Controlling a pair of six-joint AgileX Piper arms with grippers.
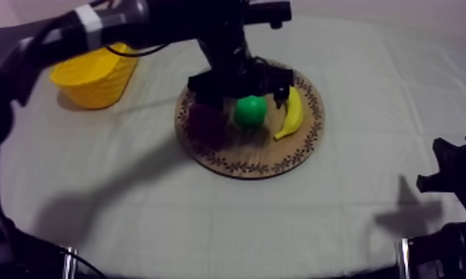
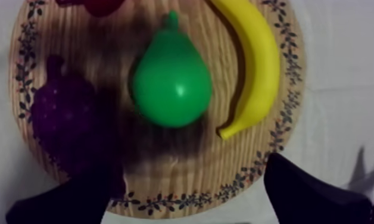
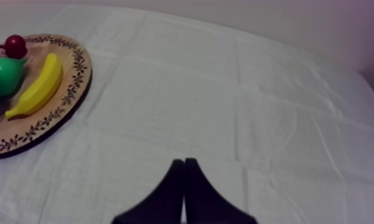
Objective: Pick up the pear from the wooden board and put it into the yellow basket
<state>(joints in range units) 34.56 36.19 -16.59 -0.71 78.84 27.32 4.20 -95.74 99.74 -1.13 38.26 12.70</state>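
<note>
Pear (image 2: 173, 80) on the wooden board (image 1: 243, 162), left end effector (image 2: 192, 173) above it with its fingers apart.
The pear lay near the board's middle, its stem toward the small red fruit (image 3: 15, 45) at the board's rim, with the banana (image 1: 291, 115) just beside it on 1 side and the bunch of grapes (image 1: 205, 122) on the other. The 2 black fingers of the left end effector stood open over the board, gripping nothing. The yellow basket (image 1: 95, 78) sat well apart from the board on the surface (image 1: 206, 222). The right end effector (image 3: 184, 164) hung well apart from the board, its fingers pressed together on nothing.
</note>
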